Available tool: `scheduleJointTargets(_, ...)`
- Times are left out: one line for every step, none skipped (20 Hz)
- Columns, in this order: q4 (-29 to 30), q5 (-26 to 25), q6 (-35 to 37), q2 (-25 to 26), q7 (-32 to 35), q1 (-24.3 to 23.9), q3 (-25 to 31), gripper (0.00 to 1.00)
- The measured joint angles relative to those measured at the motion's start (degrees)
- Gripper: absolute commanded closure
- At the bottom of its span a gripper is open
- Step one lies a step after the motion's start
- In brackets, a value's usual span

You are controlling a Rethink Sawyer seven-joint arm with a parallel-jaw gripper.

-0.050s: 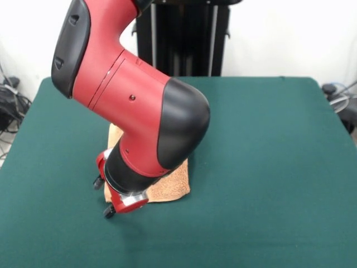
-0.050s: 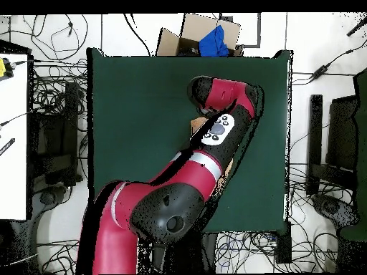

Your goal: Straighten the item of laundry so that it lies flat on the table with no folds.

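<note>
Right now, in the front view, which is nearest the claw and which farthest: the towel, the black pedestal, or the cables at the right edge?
1. towel, right beside the claw.
2. black pedestal, beyond the far edge of the table.
3. cables, off the far right corner.

A large rectangular table with a dark green felt-like top is seen filling most of the front view, its far edge running across the upper part of the frame. In the overhead view the same green surface is shown as a rectangle in the middle of the frame. A light orange-tan towel is laid directly on the green top, left of centre in the front view, and is largely hidden behind the arm; only a corner at the lower right and a strip at the upper left are visible. In the overhead view only small slivers of the towel are seen, near the centre of the frame.
</note>
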Motion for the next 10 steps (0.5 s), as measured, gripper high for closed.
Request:
scheduleJointTargets(0.0, 0.0, 0.0, 0.0, 0.0, 0.0, 0.1, 0.00)
scheduleJointTargets(0.1, 0.0, 0.0, -0.1, 0.0, -0.1, 0.2, 0.00)
scheduleJointTargets(0.1, 0.0, 0.0, -0.2, 0.0, -0.1, 0.3, 0.00)
scheduleJointTargets(0.1, 0.0, 0.0, -0.2, 0.0, -0.1, 0.3, 0.00)
scheduleJointTargets(0.2, 0.0, 0.0, -0.3, 0.0, -0.2, 0.5, 0.00)
scheduleJointTargets(0.3, 0.0, 0.0, -0.4, 0.0, -0.2, 0.7, 0.00)
scheduleJointTargets(0.3, 0.0, 0.0, -0.5, 0.0, -0.2, 0.8, 0.00)
scheduleJointTargets(0.4, 0.0, 0.0, -0.5, 0.0, -0.2, 0.9, 0.00)
scheduleJointTargets(0.6, 0.0, 0.0, -0.8, 0.0, -0.2, 1.5, 0.00)
scheduleJointTargets(0.8, 0.0, 0.0, -1.0, 0.0, -0.2, 1.8, 0.00)
